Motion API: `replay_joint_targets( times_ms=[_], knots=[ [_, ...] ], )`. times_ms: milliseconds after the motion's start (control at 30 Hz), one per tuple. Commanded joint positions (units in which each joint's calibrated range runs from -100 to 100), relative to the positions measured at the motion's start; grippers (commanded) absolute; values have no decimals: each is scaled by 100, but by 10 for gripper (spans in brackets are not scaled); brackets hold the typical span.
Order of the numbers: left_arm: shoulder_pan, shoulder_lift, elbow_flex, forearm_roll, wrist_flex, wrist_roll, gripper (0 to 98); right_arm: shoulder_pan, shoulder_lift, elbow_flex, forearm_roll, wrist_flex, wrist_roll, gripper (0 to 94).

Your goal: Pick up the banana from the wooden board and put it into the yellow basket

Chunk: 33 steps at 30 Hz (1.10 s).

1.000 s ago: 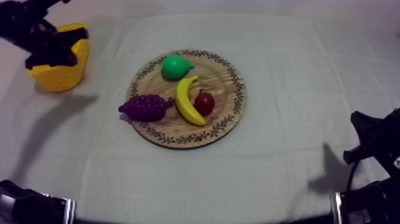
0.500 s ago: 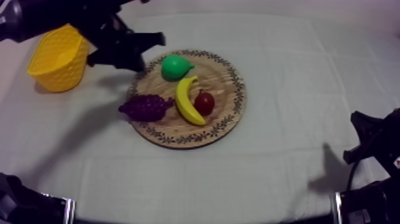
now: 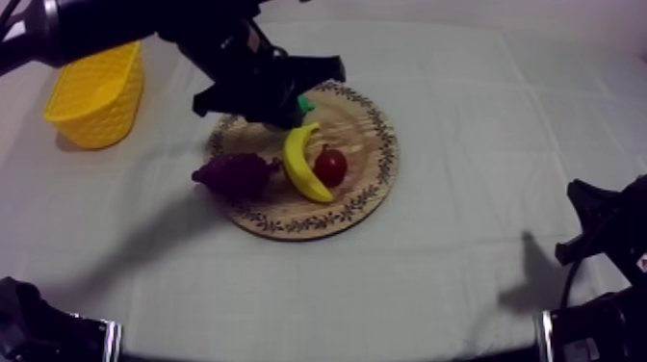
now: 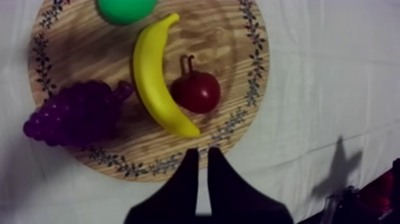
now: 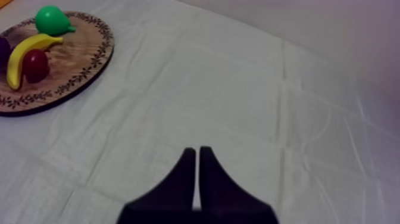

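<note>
Nothing of the task is done yet, as I judge it: the banana (image 4: 156,77) lies flat on the wooden board (image 4: 232,42), touching the small red fruit (image 4: 196,91) on one side and with the bunch of grapes (image 4: 74,113) just beside it on the other, the pear (image 4: 125,7) near its upper tip. My left end effector (image 4: 201,158) hangs over the board with its fingers clenched together on nothing, so opening, descending, gripping, lifting and carrying are all left. The yellow basket (image 3: 91,91) stands well apart at the left of the desk (image 3: 481,116). My right end effector (image 5: 197,152) is clenched on nothing too, over bare cloth away from the board.
</note>
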Motion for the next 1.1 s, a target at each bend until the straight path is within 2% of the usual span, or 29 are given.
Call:
replay_joint_targets(
  times_ms=[0, 200, 333, 633, 1067],
  knots=[
    [11, -20, 33, 13, 35, 6, 211, 2, -1, 4, 0, 9, -1, 4],
    [-63, 27, 202, 39, 146, 44, 434, 2, -1, 4, 0, 9, -1, 4],
    [-173, 213, 262, 76, 231, 100, 523, 2, -1, 4, 0, 9, -1, 4],
    [-271, 1137, -262, 86, 356, 24, 574, 2, -1, 4, 0, 9, -1, 4],
    [-378, 2696, -1504, 114, 995, -100, 569, 2, -1, 4, 0, 9, -1, 4]
  ],
)
